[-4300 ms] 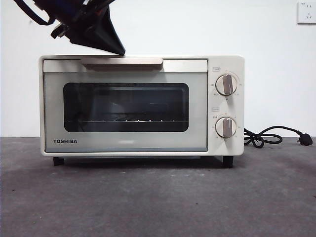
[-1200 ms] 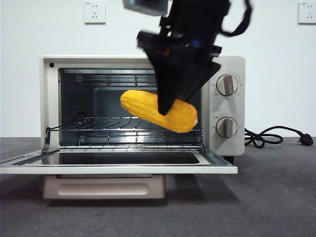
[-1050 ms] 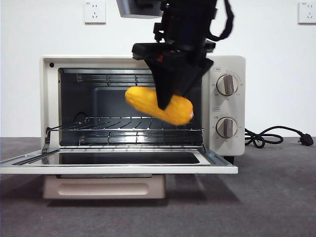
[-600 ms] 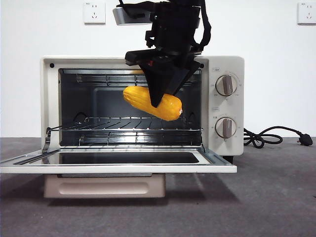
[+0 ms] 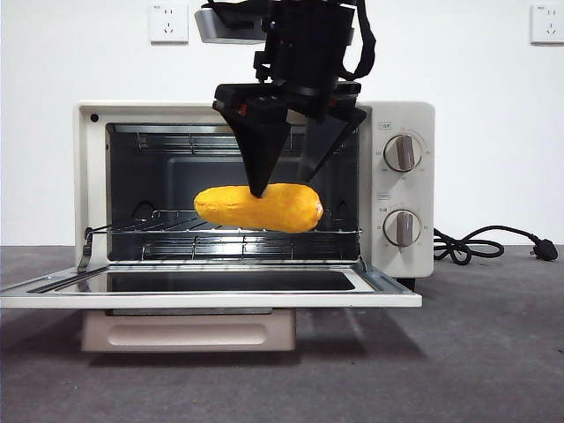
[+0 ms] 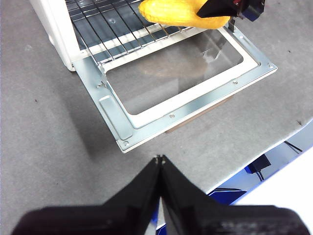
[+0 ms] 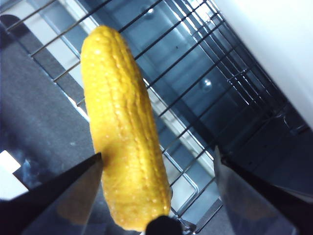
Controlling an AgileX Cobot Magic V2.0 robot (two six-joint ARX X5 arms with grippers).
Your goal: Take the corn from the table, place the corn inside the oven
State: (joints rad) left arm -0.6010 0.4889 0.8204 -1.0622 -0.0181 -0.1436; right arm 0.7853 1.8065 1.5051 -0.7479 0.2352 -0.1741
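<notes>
The corn [image 5: 258, 208] lies level on the wire rack [image 5: 176, 231] inside the open oven [image 5: 401, 115], near the rack's front. My right gripper [image 5: 284, 181] hangs just above it, open, with one jaw touching the cob and the other apart from it. In the right wrist view the corn [image 7: 124, 147] sits beside one jaw of my right gripper [image 7: 157, 154]. My left gripper [image 6: 160, 159] is shut and holds nothing, above the table [image 6: 44, 122] in front of the lowered oven door [image 6: 195, 105]. From there the corn [image 6: 176, 11] shows at the oven's mouth.
The oven door [image 5: 211, 300] lies flat toward the front, with its handle under it. A black power cord [image 5: 476, 242] lies on the table [image 5: 458, 352] to the right of the oven. The table's edge [image 6: 274, 147] is close to the door's corner.
The corn came down from a tilted hold to lie level on the rack. The right gripper's jaws have opened and let it go.
</notes>
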